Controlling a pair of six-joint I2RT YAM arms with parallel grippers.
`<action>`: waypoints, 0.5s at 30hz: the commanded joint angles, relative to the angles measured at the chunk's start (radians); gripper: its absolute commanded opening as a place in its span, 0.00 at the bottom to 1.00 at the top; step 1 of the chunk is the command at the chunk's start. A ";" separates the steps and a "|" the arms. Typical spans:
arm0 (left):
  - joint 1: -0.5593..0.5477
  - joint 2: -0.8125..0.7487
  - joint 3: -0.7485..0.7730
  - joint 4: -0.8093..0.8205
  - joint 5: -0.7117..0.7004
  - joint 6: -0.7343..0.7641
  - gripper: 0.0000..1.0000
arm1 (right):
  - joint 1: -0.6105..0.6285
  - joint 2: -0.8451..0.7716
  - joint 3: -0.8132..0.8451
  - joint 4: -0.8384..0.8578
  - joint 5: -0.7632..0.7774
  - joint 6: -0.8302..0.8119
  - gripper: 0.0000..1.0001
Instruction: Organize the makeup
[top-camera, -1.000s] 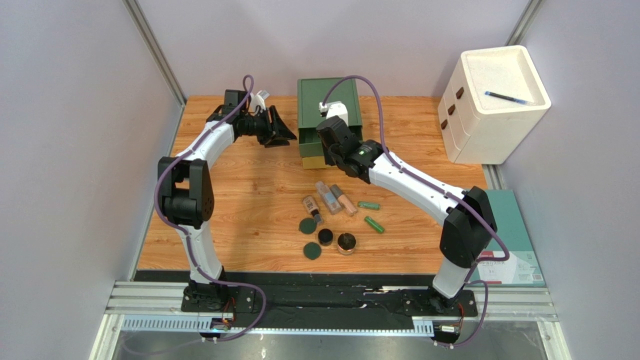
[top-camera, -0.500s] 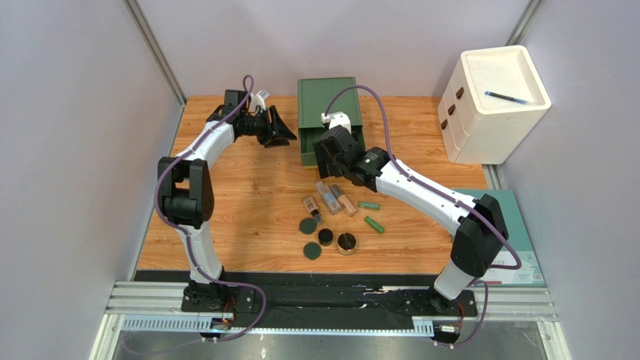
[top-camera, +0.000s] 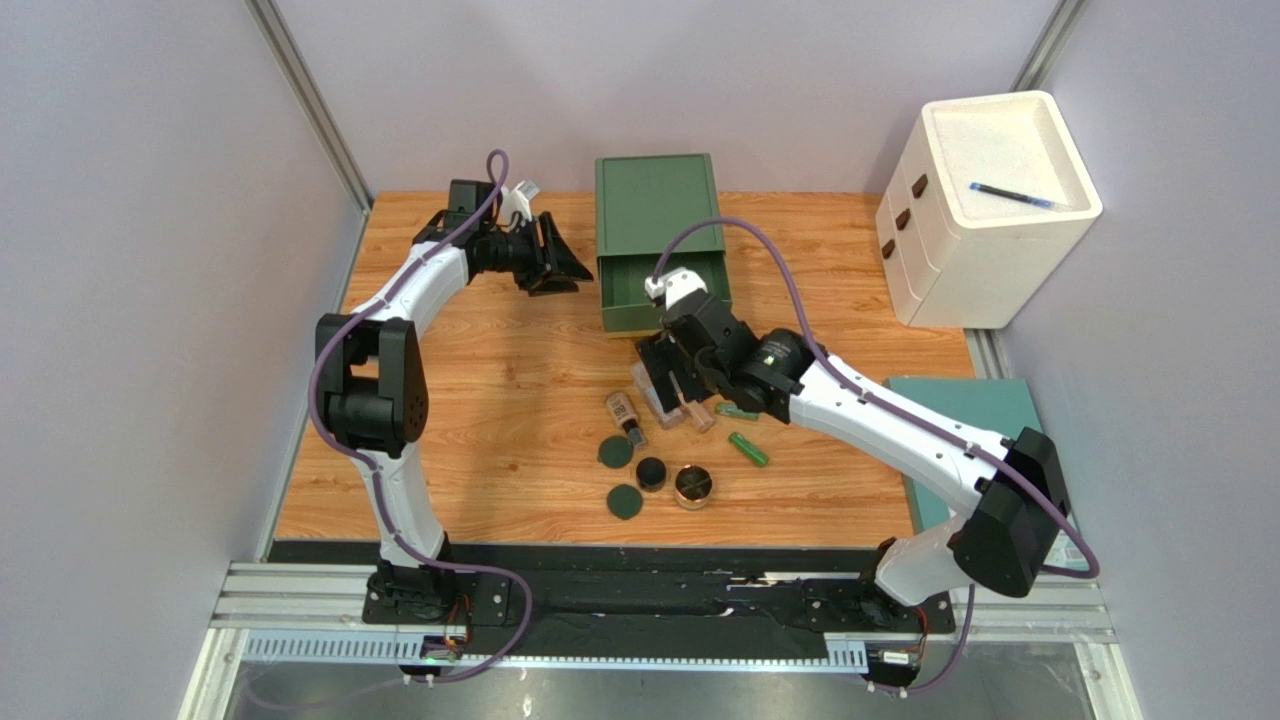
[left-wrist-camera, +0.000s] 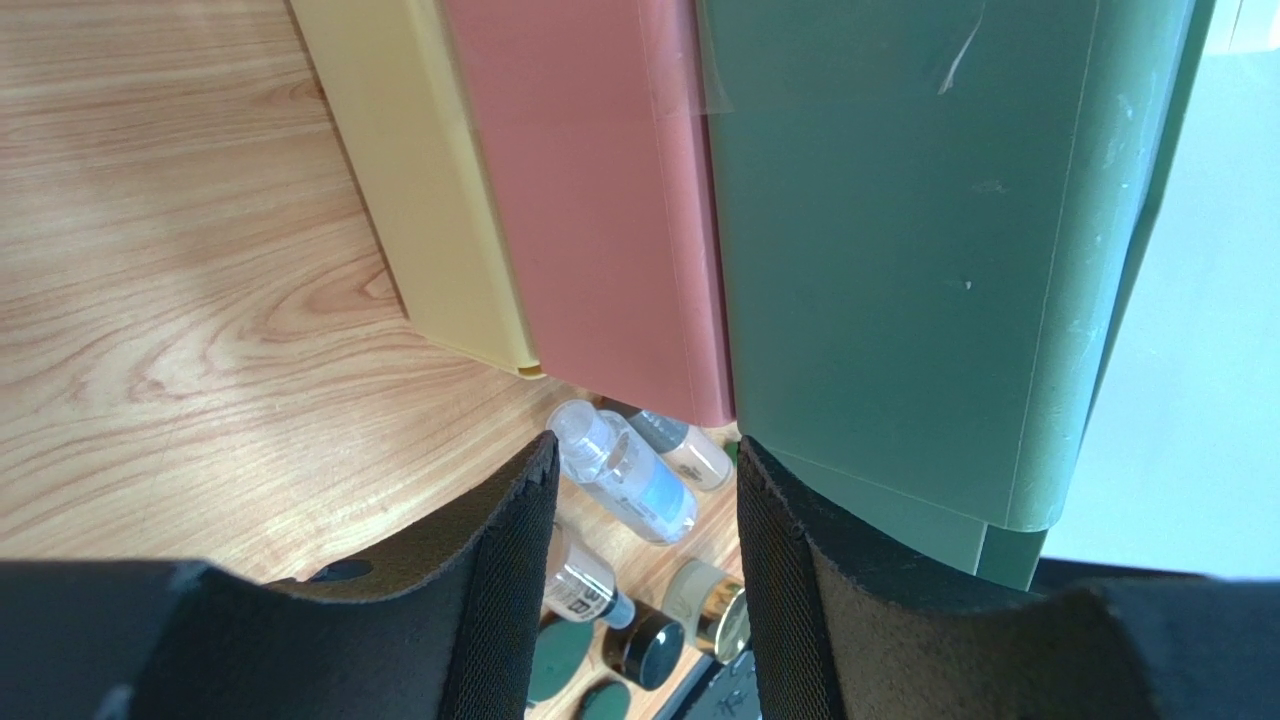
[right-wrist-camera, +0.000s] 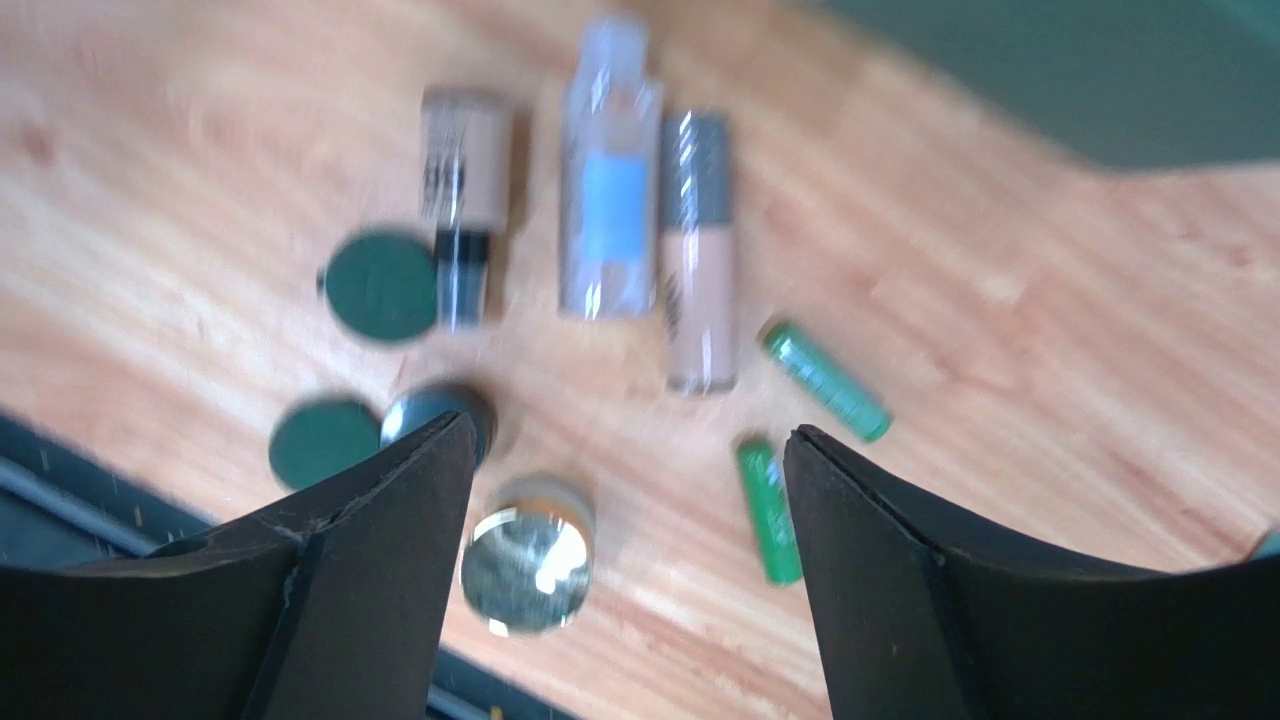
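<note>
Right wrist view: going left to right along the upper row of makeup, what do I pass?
Dark green disc → beige tube with black cap → clear bottle with blue label → beige tube with grey cap → upper green tube.

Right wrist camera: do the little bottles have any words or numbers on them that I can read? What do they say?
No text here can be read.
beige tube: dark print on its side, too blurred to read.
clear bottle: a blue label, blurred, no words to make out.
The other makeup pieces show no writing in this view.
</note>
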 joint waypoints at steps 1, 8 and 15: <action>0.001 -0.033 -0.011 -0.004 0.000 0.034 0.53 | 0.026 -0.042 -0.084 -0.054 -0.105 -0.038 0.78; 0.001 -0.032 -0.028 -0.013 -0.003 0.048 0.53 | 0.066 0.024 -0.150 0.018 0.034 -0.034 0.75; 0.001 -0.044 -0.052 -0.034 -0.012 0.078 0.53 | 0.066 0.110 -0.207 0.199 0.123 -0.063 0.73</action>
